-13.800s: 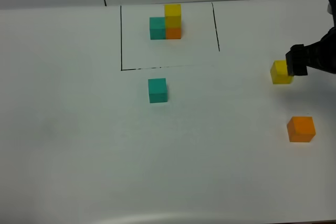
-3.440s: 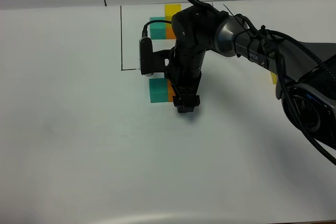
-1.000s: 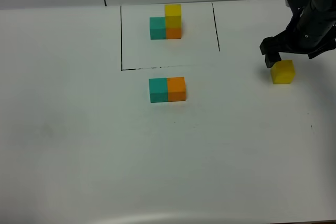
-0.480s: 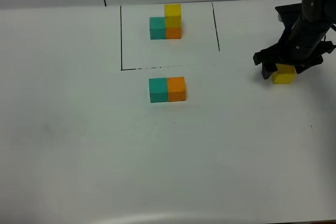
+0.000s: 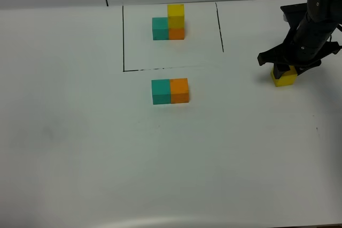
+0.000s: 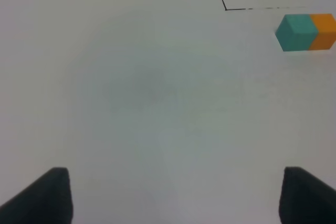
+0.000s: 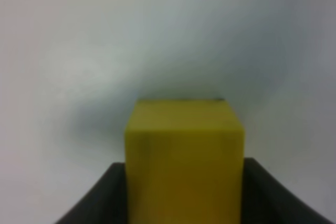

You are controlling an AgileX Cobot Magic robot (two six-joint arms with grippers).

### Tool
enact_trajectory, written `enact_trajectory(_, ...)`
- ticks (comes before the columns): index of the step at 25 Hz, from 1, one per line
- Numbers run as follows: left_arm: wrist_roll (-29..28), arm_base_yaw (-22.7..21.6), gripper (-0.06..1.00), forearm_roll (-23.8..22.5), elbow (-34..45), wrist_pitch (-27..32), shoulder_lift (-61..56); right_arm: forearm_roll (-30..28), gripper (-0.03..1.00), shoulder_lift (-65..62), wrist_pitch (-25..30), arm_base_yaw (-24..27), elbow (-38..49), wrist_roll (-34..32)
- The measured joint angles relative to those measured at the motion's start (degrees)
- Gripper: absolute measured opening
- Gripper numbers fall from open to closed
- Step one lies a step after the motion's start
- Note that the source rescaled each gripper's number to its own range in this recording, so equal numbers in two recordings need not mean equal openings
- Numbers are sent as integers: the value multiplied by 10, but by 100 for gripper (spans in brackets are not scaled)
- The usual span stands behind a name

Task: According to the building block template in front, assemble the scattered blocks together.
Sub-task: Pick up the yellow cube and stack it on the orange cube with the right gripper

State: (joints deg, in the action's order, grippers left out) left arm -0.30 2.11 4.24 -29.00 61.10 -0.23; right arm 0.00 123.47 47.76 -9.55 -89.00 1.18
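The building block template (image 5: 169, 24) stands inside the black-lined area at the back: teal beside orange, with yellow on top of the orange. Just in front of the lines, the scattered teal block (image 5: 160, 91) and orange block (image 5: 179, 90) sit touching side by side. The yellow block (image 5: 284, 77) rests on the table far right, and my right gripper (image 5: 283, 70) is shut on it. The right wrist view shows the yellow block (image 7: 184, 161) filling the gap between the dark fingers (image 7: 100, 198). My left gripper (image 6: 173, 198) is open over bare table, with the teal block (image 6: 295, 32) and orange block (image 6: 324, 31) ahead of it.
Thin black lines (image 5: 123, 38) drawn on the white table frame the template on three sides. The right arm (image 5: 312, 20) reaches in from the far right edge. The left arm does not appear in the exterior high view.
My right gripper came down over the yellow block and shut on it, nudging it slightly left. The teal and orange pair stayed put.
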Motion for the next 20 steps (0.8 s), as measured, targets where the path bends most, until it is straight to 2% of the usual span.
enact_trajectory(5,0,0,85,0,0,0,0,-8,2,-7,3,-2,0,0)
enact_trajectory(9,0,0,85,0,0,0,0,-38,2,-38,10,-15,0,15)
enact_trajectory(15,0,0,85,0,0,0,0,-49,2,-74,67,-48,-1,143)
enact_trajectory(20,0,0,85,0,0,0,0,-54,2,-76,128,-108,-1,261)
